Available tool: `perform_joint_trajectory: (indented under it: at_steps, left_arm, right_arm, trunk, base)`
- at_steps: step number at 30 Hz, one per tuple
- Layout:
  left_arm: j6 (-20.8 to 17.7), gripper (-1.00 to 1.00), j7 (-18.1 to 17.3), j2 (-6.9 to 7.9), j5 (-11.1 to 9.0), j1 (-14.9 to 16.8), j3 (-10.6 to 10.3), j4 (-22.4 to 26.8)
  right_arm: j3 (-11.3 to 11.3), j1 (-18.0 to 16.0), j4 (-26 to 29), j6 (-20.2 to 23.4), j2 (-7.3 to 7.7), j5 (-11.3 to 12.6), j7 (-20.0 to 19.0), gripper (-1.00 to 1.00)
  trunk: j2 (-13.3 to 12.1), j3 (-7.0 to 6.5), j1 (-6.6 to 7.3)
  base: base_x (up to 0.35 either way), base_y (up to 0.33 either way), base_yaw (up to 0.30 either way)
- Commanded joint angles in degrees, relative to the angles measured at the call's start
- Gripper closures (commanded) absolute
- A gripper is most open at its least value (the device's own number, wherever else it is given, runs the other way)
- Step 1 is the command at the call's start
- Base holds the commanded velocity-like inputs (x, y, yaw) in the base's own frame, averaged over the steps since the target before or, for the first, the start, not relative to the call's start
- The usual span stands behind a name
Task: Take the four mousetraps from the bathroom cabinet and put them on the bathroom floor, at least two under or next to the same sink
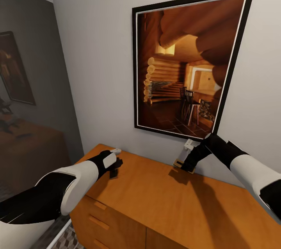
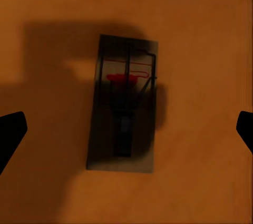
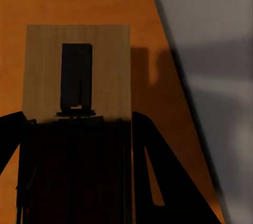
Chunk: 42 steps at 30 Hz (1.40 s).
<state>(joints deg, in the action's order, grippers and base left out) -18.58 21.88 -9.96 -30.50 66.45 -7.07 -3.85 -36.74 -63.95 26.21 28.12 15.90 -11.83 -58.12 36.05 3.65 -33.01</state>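
Observation:
The orange-brown cabinet (image 1: 156, 202) stands against the wall. On its flat top lies a mousetrap (image 2: 124, 103), a small board with dark metal parts and a red bit. My left gripper (image 1: 115, 169) hovers open right above it, one fingertip on each side and well apart from it. Close to the wall, my right gripper (image 1: 183, 167) is shut on a second mousetrap (image 3: 79, 66), its fingers (image 3: 153, 171) pressed against the long sides of the pale board (image 1: 178, 163). A corner of the cube-patterned bathroom floor (image 1: 66, 237) shows beside the cabinet. The bathroom sink is out of view.
A large framed picture (image 1: 187, 65) of a log interior hangs on the white wall just above the right gripper. A dark reflective panel (image 1: 27, 85) covers the wall at the left. Drawer fronts with small handles (image 1: 97, 221) face me below.

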Motion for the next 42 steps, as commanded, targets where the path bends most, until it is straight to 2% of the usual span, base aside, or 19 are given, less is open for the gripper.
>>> perform_joint_trajectory:
  at_steps: [1, 9, 42]
  left_arm:
    - [-0.2, -1.00, -0.1, -0.03, -0.4, 0.1, -0.5, -0.1]
    - [-0.3, -1.00, -1.8, -0.03, -0.4, 0.1, -0.5, -0.1]
    - [0.1, -1.00, -2.0, -0.03, -0.4, 0.1, -0.5, -0.1]
  right_arm:
    - [-0.1, 0.0, 0.2, 0.5, 0.02, -0.1, -0.2, 1.00]
    - [-0.1, 0.0, 0.2, 0.6, -0.08, 0.0, -0.2, 1.00]
    - [-0.1, 0.0, 0.2, 0.5, -0.08, 0.0, -0.2, 1.00]
  trunk:
    - [0.1, 0.12, -0.03]
    - [0.1, 0.12, -0.03]
    - [0.1, 0.12, -0.03]
  base:
    - [0.000, 0.000, 0.000]
    - [0.000, 0.000, 0.000]
    - [0.000, 0.000, 0.000]
